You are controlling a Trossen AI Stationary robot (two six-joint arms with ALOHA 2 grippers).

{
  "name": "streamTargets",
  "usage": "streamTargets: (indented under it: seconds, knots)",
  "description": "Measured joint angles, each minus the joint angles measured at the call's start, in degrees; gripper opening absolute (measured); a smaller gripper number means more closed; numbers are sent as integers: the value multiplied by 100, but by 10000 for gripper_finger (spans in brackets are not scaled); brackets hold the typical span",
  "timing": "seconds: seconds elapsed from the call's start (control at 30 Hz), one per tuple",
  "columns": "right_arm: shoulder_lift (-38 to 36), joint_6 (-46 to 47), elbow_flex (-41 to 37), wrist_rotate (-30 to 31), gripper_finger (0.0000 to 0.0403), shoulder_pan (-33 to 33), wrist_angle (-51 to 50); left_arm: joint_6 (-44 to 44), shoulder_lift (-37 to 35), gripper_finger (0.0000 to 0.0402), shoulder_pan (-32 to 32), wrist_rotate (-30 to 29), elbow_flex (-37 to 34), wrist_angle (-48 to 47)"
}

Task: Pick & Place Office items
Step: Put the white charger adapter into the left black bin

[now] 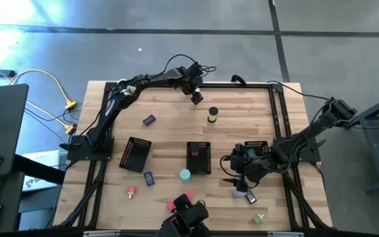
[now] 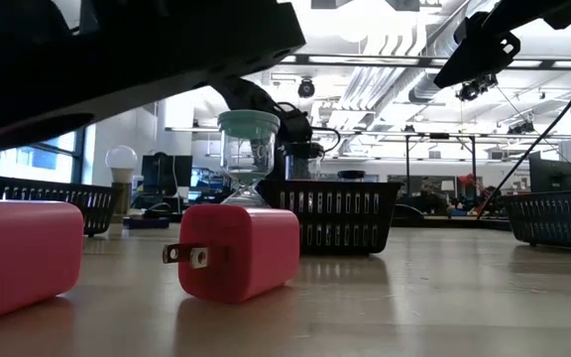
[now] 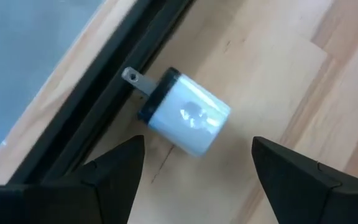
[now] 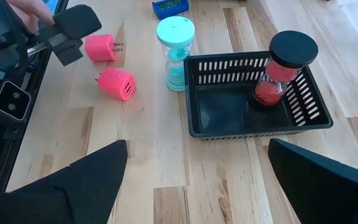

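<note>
Left arm stretched from its base at left edge of worktop (image 1: 176, 118) across to far edge, elbow bent, wrist pitched down. Left gripper (image 1: 197, 97) hovering just above white plug adapter (image 3: 185, 115), jaws spread wide on either side of it, not touching, nothing held. Adapter lying on its side near far edge, prongs pointing at black frame rail (image 3: 114, 93), just beside it.

Right arm reaching in from right edge, forearm low and angled toward worktop centre. Right gripper (image 1: 231, 172) close to near-right part of worktop, jaws fully apart, empty, aimed at middle mesh tray (image 4: 197, 121).

Red sand timer with black cap (image 4: 278, 71) standing upright inside middle mesh tray at worktop centre. Teal sand timer (image 4: 176, 53) upright just outside that tray, on its near-left side. Two pink plug adapters (image 4: 117, 83) near middle of near edge, close together, one on its side with prongs showing in low view. Blue rectangle (image 1: 149, 178) near left mesh tray (image 1: 135, 155), toward near edge. Purple piece (image 1: 149, 120) left of centre, farther back. Yellow-and-black cylinder (image 1: 212, 116) standing between far edge and middle tray. Small red piece (image 1: 131, 191) near-left. Green bit (image 1: 258, 218) at near-right corner. Third mesh tray (image 1: 255, 150) partly under right arm.
</note>
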Motion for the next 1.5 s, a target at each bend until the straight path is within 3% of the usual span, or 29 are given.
streamTargets:
  seconds: [1.5]
  knots:
    - [0, 2, 2, -2, 380, 0, 63, -3261, -12, 286, 59, -301, 7, 532]
